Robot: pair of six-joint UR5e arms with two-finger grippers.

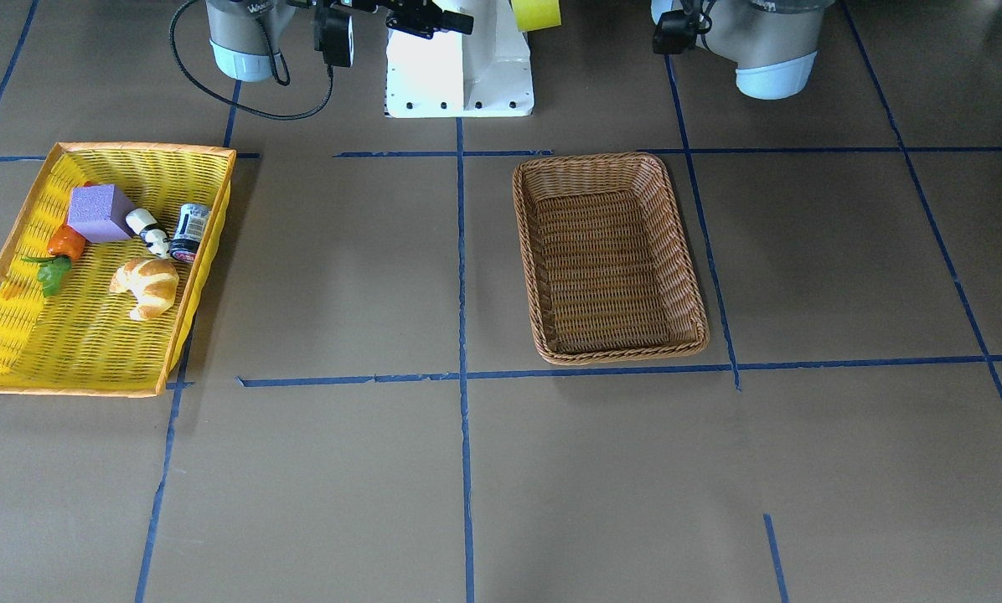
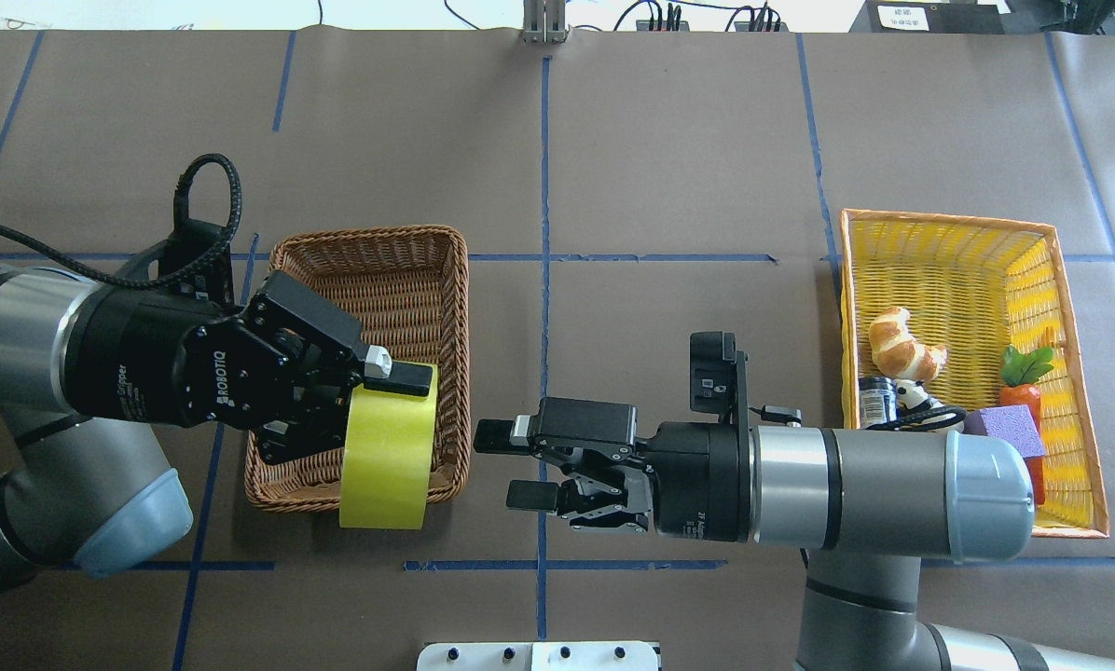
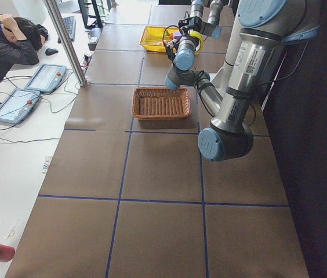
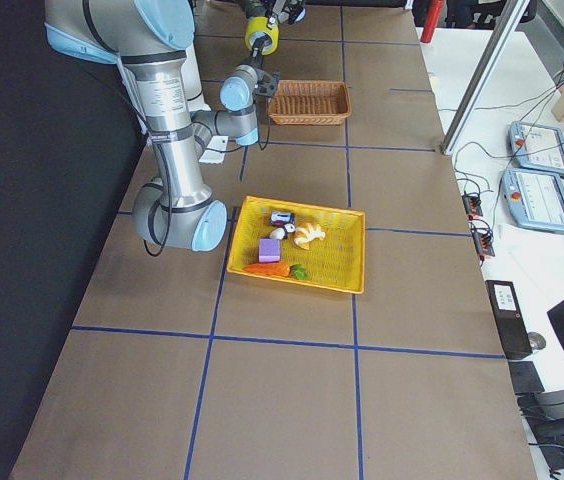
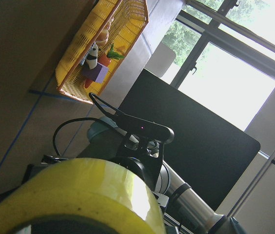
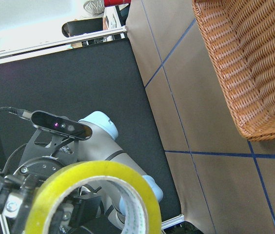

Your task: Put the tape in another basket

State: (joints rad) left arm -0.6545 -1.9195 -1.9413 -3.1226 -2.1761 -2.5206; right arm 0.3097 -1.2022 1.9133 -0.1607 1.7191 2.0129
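**Tape (image 2: 388, 457) aloft at the wicker basket's (image 2: 371, 235) near corner**

Left pincer (image 2: 376, 401) is clamped on the roll's wall, with one finger (image 2: 401, 376) lying across its top edge, and carries it clear of the tabletop (image 1: 342, 276). The roll stands on edge. Its axis is level and points across toward the right pincer (image 2: 511, 466), which hangs near it with its jaws wide and nothing in them. A gap lies between that pincer and the roll. So the left arm alone has the thing, and the drop is its job.

What matters is where the roll hangs against the basket. From overhead it covers the basket's corner nearest the robot, on the robot's right side, lying partly across the rim. The front-facing view corrects that: there the tape (image 1: 536, 12) sits at the very top edge, high up and back toward the robot's base, with the basket well below and forward of it. I judge that the roll has to travel forward, leftward and down before release, or it may strike the braided rim and roll away on its edge.

The right wrist view gives the open ring face of the tape (image 6: 103, 169) and its pale core, whereas the overhead view shows only the outer band. The yellow basket (image 2: 940, 220) lies well apart on the robot's right.
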